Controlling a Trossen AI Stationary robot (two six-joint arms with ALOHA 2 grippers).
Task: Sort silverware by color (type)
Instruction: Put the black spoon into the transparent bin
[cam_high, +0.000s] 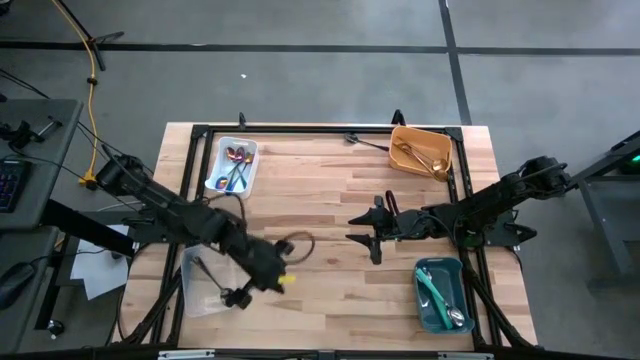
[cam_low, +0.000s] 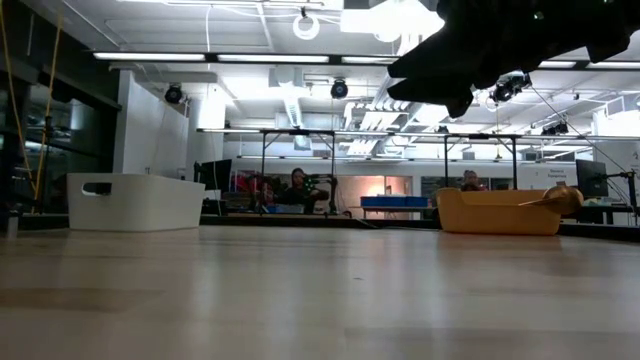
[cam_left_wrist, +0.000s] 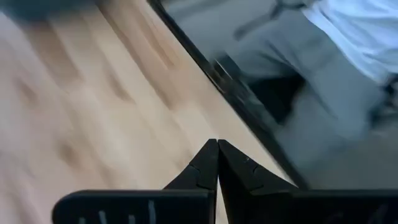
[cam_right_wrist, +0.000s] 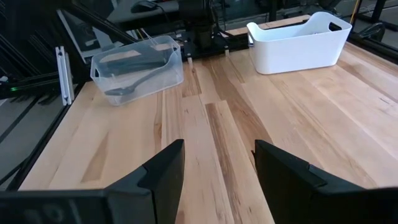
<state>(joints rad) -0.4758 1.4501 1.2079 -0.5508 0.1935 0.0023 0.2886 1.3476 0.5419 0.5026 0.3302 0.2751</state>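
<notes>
Four bins sit on the wooden table (cam_high: 330, 200), one near each corner. The white bin (cam_high: 236, 165) at the far left holds the iridescent rainbow spoons (cam_high: 236, 160), a few of them lying lengthwise. The yellow-orange bin (cam_high: 420, 150) at the far right has the gold utensils (cam_high: 412, 155) in it, with spoon heads poking out over its near right edge. The teal bin (cam_high: 440, 295) at the near right holds the silver pieces with teal-green handles (cam_high: 432, 290). The clear bin (cam_high: 205, 280) at the near left has the black utensils (cam_right_wrist: 134, 87) inside, easiest to see from the right wrist view.

The left gripper (cam_left_wrist: 217, 163) is fully closed, fingertips pressed together with nothing between them, hanging by the near left edge of the table just beside the clear bin. The right gripper (cam_right_wrist: 219, 165) is partly open and holding nothing, hovering over bare wood in the middle-right of the table, pointing toward the left side. It sits between the gold bin and the teal bin, clear of both. No silverware is loose on the tabletop that I can make out; everything's in a bin, well apart from either gripper's fingers.
</notes>
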